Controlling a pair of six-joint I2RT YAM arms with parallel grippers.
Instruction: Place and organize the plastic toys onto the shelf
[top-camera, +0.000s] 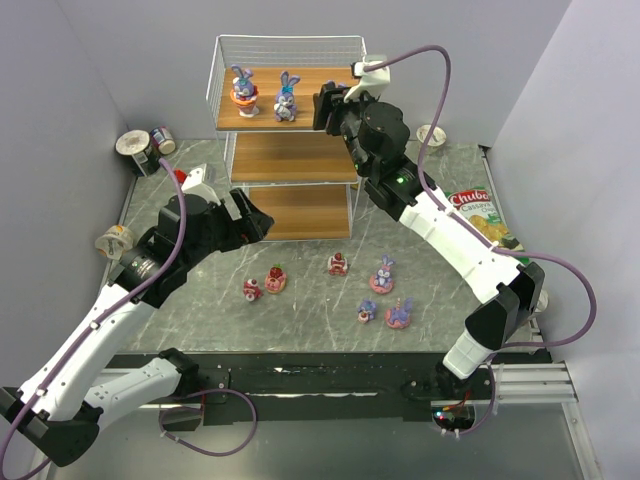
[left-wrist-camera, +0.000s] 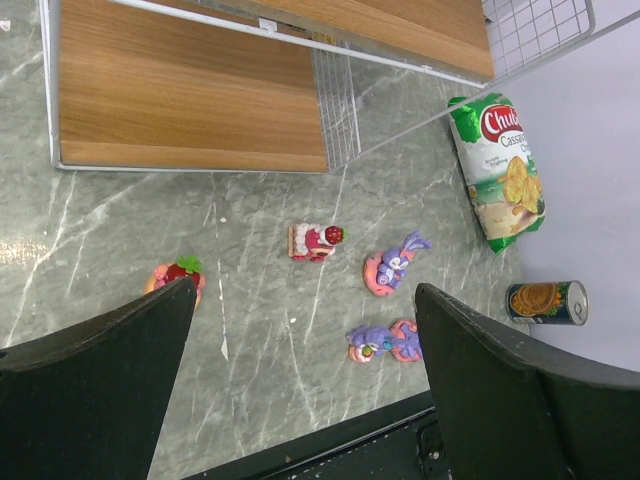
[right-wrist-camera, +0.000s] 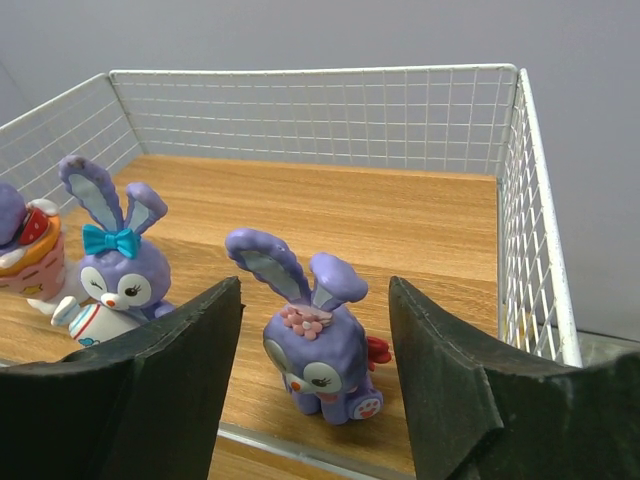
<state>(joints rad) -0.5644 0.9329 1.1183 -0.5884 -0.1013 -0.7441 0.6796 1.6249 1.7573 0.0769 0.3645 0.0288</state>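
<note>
Left wrist view: the left end effector (left-wrist-camera: 307, 290) gapes wide and empty above the desk (left-wrist-camera: 250, 330). Loose plastic toys (left-wrist-camera: 392, 268) lie just ahead of its fingers, so this arm is likely the nearer one for the next pick. Beyond them, a chip bag (left-wrist-camera: 500, 170) reads "Chub" and "Cassa". Farther off, on the shelf (right-wrist-camera: 320, 110) top board, the right end effector (right-wrist-camera: 315, 285) stands parted around an upright bunny (right-wrist-camera: 315, 350), seemingly not gripping it.

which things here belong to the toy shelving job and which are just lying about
Job: shelf; cupcake bunny, bow bunny, flower bunny on its top tier; on the table, pink figure, strawberry figure, cake figure, far bunny, small purple toy, near bunny.
Lying about: chip bag, left can, right can, corner cup, left cup, right cup.
</note>
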